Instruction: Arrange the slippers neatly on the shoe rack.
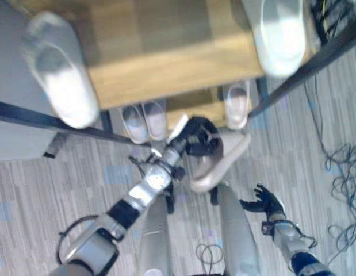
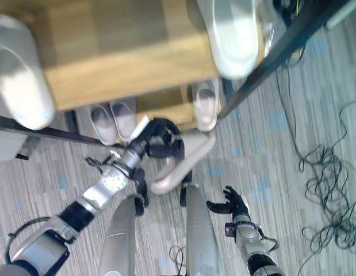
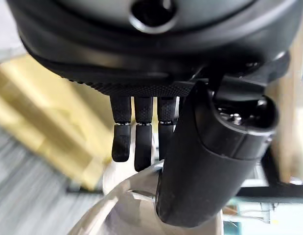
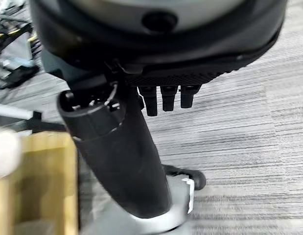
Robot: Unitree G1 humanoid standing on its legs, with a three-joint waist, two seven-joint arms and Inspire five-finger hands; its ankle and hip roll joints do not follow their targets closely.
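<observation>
Just off the shoe rack [image 1: 166,80], left hand [image 1: 198,138] curled round a slipper [image 1: 221,164], mid-carry; right hand [image 1: 264,202] spread, idle. Next: set it beside lone slipper [image 1: 237,103] on lower shelf.

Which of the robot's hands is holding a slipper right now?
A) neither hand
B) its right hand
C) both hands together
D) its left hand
D: the left hand is curled round the beige slipper in front of the shoe rack, while the right hand hangs open and apart from it, over the floor.
</observation>
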